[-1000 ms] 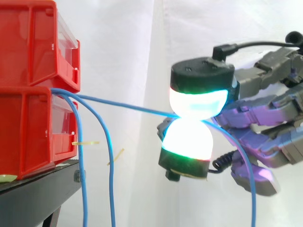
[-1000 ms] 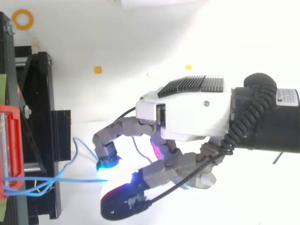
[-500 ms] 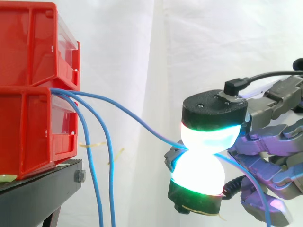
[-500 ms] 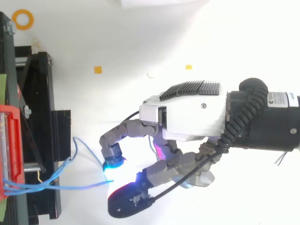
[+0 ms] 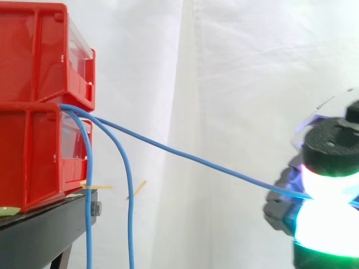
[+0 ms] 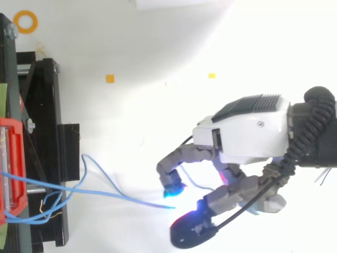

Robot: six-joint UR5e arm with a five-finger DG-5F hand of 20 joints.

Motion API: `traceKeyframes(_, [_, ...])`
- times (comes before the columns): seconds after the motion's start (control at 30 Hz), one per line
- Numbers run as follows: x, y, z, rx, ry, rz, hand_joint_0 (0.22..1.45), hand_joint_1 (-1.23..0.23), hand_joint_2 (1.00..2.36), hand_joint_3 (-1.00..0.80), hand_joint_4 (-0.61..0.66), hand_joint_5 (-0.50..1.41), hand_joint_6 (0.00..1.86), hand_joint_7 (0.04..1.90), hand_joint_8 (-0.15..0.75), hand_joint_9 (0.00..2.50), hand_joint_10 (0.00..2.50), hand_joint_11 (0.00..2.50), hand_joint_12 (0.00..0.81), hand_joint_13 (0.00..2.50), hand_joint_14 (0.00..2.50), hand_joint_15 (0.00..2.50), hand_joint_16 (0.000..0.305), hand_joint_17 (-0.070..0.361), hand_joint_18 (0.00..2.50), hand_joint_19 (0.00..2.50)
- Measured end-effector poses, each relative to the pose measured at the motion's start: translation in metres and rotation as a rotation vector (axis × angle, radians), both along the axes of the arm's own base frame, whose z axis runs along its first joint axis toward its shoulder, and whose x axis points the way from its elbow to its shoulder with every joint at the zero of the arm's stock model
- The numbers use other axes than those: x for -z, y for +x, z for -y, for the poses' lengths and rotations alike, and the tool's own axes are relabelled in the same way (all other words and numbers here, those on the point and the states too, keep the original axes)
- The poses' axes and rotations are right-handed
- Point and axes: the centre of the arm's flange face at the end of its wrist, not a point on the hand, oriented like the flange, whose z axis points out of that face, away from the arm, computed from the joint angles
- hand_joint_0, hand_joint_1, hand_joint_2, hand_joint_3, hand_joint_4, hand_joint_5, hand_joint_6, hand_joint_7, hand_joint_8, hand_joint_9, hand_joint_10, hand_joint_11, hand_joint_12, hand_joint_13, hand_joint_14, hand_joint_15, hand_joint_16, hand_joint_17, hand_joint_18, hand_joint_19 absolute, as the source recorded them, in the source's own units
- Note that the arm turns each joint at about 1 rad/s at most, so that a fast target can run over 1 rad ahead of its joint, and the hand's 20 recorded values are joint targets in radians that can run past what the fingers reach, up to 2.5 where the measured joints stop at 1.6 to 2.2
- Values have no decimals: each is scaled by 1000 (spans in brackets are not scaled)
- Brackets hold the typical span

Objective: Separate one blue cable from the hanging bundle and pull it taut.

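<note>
Side view: hand [image 5: 331,151] pinches one blue cable [image 5: 190,157]; two other cables [image 5: 130,224] hang beside two red bins [image 5: 33,56].

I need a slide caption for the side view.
Hand pinches one blue cable running nearly straight from the red bins; the bundle hangs beside.

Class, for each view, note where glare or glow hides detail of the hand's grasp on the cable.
Side view: the hand's glowing pads bloom white-green, swallowing the spot where the blue cable meets them. Top view: the white surface is washed out by bright light around the hand, and the cable's end fades into the cyan glow.
</note>
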Motion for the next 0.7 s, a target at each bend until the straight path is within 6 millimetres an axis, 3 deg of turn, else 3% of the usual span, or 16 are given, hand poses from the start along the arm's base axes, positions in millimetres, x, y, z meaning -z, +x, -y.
traceKeyframes(0.33, [-24,-19,7,-26,16,-50,756,-720,1018,-151,48,158,503,1336,204,2332,37,1030,326,1635,25,1029,41,93,1047,919])
traceKeyframes(0.7, [-39,-18,8,-47,32,-24,754,-717,1017,-154,45,158,502,1339,213,2330,38,1021,322,1639,24,1036,41,92,1051,916])
